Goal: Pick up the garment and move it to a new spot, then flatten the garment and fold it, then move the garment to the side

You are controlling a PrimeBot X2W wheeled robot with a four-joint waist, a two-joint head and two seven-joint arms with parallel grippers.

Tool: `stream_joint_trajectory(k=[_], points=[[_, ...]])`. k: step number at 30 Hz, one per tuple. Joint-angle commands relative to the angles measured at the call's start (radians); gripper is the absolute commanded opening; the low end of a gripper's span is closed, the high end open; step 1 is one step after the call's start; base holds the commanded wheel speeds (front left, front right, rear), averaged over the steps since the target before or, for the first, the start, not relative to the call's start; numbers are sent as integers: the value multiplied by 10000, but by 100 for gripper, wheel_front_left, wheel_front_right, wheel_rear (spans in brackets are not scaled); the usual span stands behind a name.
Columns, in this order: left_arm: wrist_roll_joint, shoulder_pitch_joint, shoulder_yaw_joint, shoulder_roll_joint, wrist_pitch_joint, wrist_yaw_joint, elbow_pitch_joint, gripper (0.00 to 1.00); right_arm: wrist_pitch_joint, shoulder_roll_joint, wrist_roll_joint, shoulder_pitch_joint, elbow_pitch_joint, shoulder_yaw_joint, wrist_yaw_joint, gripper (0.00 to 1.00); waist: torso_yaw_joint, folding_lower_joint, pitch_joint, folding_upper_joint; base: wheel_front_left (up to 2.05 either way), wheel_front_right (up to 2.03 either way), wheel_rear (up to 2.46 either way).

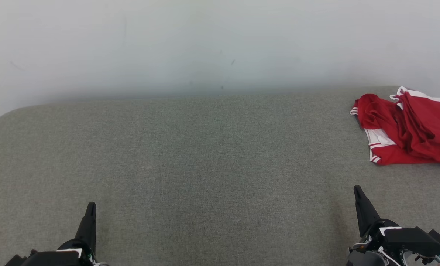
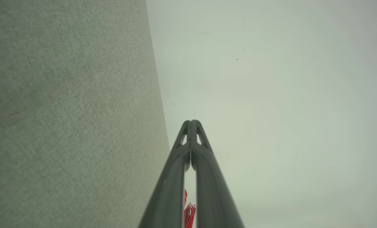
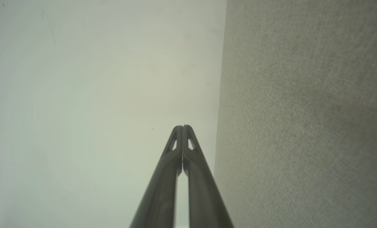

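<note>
A red garment (image 1: 408,131) with white trim lies crumpled at the far right of the grey fabric surface (image 1: 205,159), partly cut off by the head view's right edge. A sliver of the garment (image 2: 189,212) shows between the fingers in the left wrist view. My left gripper (image 1: 90,207) hovers at the lower left, shut and holding nothing; its tips (image 2: 191,122) meet. My right gripper (image 1: 357,190) sits at the lower right, well short of the garment, also shut and holding nothing, with its tips (image 3: 182,127) together.
A pale wall (image 1: 220,44) rises behind the surface's far edge. The surface's far left corner (image 1: 6,114) is rounded. Broad bare fabric stretches between the two grippers and across the middle.
</note>
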Motion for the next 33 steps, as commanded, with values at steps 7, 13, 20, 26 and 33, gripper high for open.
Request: stream_joint_trajectory(k=[7, 13, 20, 26, 33], points=[[-46, -94, 33, 26, 6, -10, -27, 0, 58, 48, -20, -87, -2, -35, -21, 0, 0, 0, 0, 0, 0, 0, 0], [-46, -94, 33, 26, 5, -10, -27, 0, 63, 62, -46, -88, 0, -56, -21, 0, 0, 0, 0, 0, 0, 0, 0], [-47, -94, 31, 26, 5, -10, -28, 0, 84, 73, -69, -91, 1, -76, -21, 0, 0, 0, 0, 0, 0, 0, 0], [-47, -94, 29, 26, 5, -10, -28, 0, 81, 85, -85, -91, 2, -89, -21, 0, 0, 0, 0, 0, 0, 0, 0], [-47, -94, 31, 26, 5, -10, -28, 0, 97, 99, -104, -93, 4, -105, -21, 0, 0, 0, 0, 0, 0, 0, 0]])
